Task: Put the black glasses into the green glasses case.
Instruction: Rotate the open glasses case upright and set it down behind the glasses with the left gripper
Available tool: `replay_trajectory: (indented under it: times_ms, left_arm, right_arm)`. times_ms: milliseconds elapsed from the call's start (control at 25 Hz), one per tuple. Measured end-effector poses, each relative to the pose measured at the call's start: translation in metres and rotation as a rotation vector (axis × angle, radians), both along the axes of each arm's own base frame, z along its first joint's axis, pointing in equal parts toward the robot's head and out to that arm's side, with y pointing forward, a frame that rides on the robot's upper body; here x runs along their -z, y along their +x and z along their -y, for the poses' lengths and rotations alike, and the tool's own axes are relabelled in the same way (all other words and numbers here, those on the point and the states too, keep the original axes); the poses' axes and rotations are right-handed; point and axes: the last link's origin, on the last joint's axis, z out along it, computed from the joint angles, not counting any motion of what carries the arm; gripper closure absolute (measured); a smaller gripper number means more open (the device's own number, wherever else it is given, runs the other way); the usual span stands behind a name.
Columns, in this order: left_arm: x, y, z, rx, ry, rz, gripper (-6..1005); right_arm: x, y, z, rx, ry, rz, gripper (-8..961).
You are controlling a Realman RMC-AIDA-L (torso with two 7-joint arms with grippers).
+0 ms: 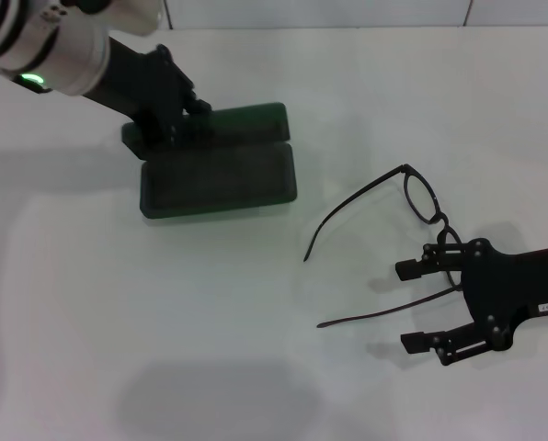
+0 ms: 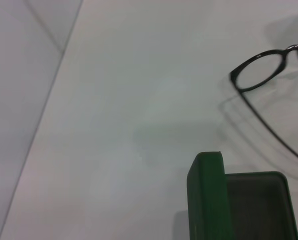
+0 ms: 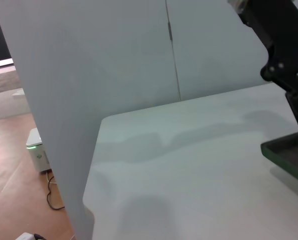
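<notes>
Black glasses [image 1: 412, 220] temples point toward robot's left.

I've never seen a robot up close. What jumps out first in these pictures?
The green glasses case is held open above the white table at the robot's left, with the left end effector at its far-left corner. To the right lie the black glasses, temple arms unfolded and spread toward the case. The right end effector hovers open over the glasses' near end, its two fingers either side of one temple arm.
</notes>
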Motion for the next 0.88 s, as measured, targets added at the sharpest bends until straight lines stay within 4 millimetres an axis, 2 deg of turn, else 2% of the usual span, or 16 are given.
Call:
replay_trajectory:
  times_ms: [360, 880]
  left_arm:
    - [0.029, -0.002, -0.001, 0.072, -0.039, -0.039, 761]
    - [0.033, -0.006, -0.004, 0.044, -0.005, -0.035, 739]
  right_arm:
    - [0.0, 0.002, 0.002, 0.007, -0.004, -0.001, 82]
    - [0.001, 0.002, 0.003, 0.008, -0.006, -0.003, 82]
